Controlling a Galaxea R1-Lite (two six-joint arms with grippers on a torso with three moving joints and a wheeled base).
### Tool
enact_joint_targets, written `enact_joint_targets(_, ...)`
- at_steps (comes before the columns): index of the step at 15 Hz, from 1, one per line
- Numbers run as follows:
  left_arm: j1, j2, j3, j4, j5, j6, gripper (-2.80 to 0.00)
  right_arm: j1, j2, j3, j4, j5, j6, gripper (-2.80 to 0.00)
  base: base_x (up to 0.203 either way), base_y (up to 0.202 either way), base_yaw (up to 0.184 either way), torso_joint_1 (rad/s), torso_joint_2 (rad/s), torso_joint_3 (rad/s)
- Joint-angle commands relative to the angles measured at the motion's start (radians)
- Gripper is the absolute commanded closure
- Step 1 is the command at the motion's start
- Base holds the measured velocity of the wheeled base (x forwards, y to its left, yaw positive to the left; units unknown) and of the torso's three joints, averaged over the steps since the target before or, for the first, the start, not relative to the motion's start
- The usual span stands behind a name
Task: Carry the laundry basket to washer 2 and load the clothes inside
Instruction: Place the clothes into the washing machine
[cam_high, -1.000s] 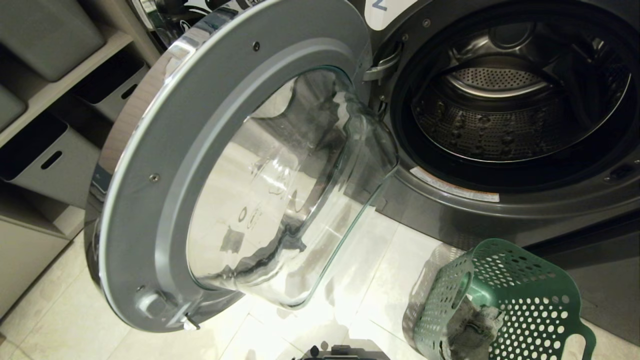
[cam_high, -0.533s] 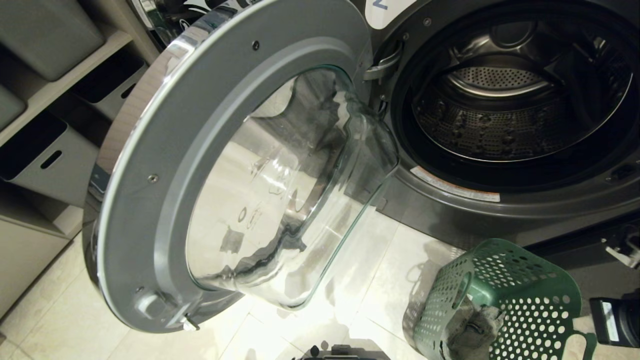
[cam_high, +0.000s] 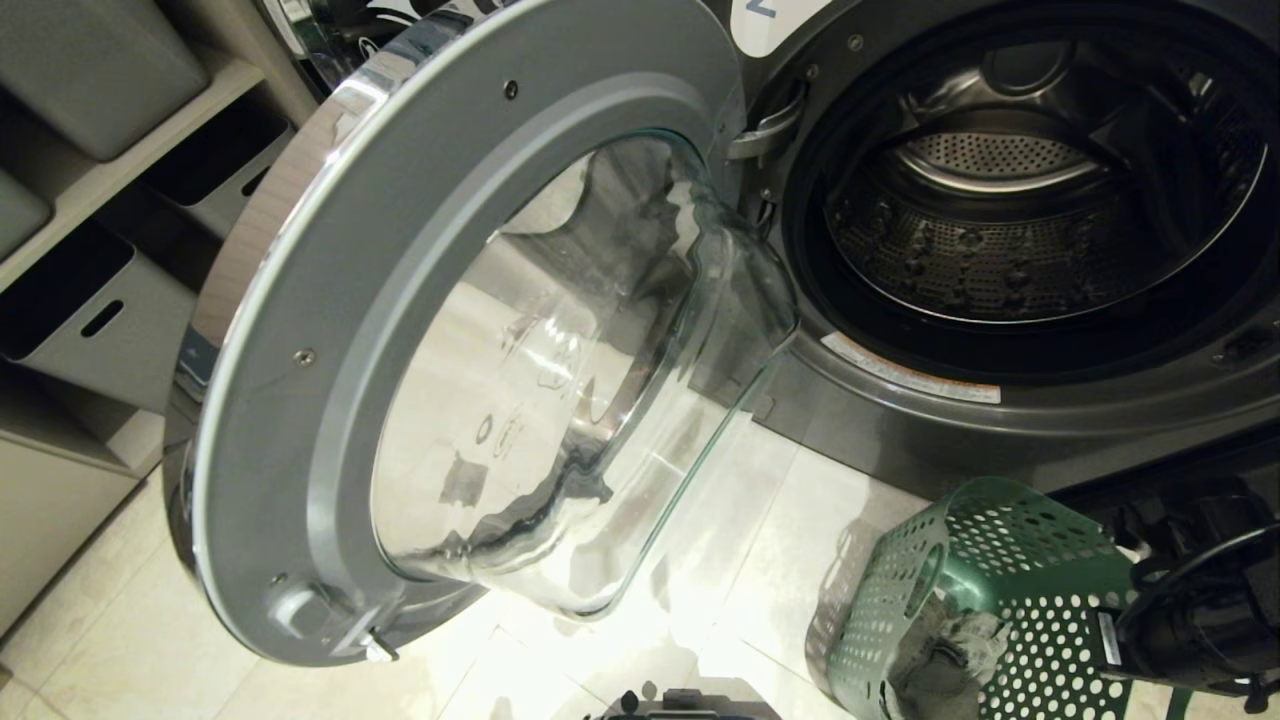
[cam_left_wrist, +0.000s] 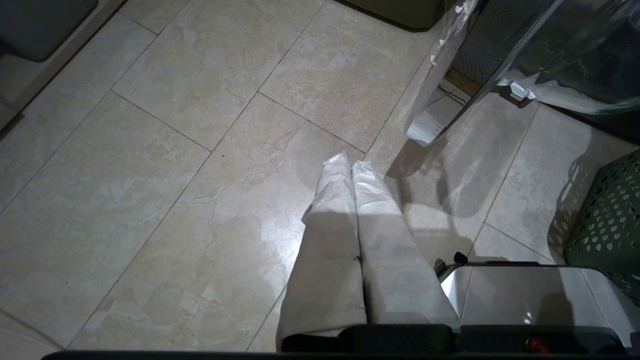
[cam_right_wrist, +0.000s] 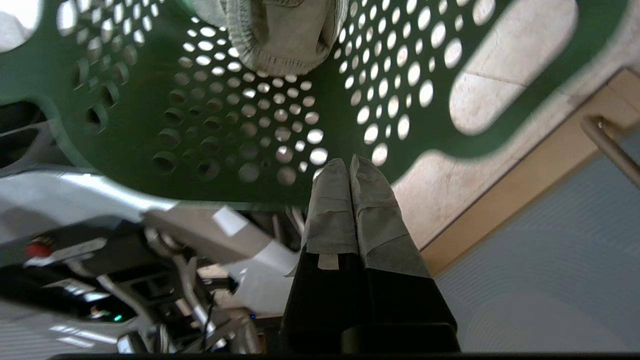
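The one thing that changes over the last second is the right arm: a second ago it is absent from the head view, half a second ago its dark housing shows past the basket's far side from the door, and now it reaches over the rim of the laundry basket (cam_high: 1000, 600). That reads as the start of the loading step, since the basket already sits on the floor just below and in front of washer 2 (cam_high: 1010, 210), whose door (cam_high: 330, 400) hangs wide open beside the basket and whose drum looks empty. The clothes (cam_high: 950, 650) are a crumpled pale bundle inside the basket, at the side facing the door. The right gripper (cam_right_wrist: 348, 167) has its two taped fingers pressed together with nothing between them; in its wrist view the tips sit right at the basket's perforated wall, below the cut-out handle, though actual contact cannot be confirmed. To take the clothes it will likely need to spread its fingers and reach down to them. The left gripper (cam_left_wrist: 350, 165) hangs parked over bare tile, well away from the basket, fingers closed on nothing.
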Motion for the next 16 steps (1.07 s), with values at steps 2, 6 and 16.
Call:
enact_joint_targets(2,0.000,0.002,0.002,0.000,0.000,-0.001,0.00,-0.076,0.257,-0.010,-0.132,0.050,-0.093,0.00,0.000,0.000,0.000,0.000,0.00,0.000)
enact_joint_targets(6,0.000,0.002,0.002,0.000,0.000,-0.002,0.00,-0.119,0.436,-0.073,-0.177,0.141,-0.128,-2.80,0.000,0.000,0.000,0.000,0.00,0.000)
enact_joint_targets(16,0.000,0.002,0.002,0.000,0.000,-0.002,0.00,-0.142,0.711,-0.220,-0.210,0.368,-0.194,-2.80,0.000,0.000,0.000,0.001,0.00,-0.005)
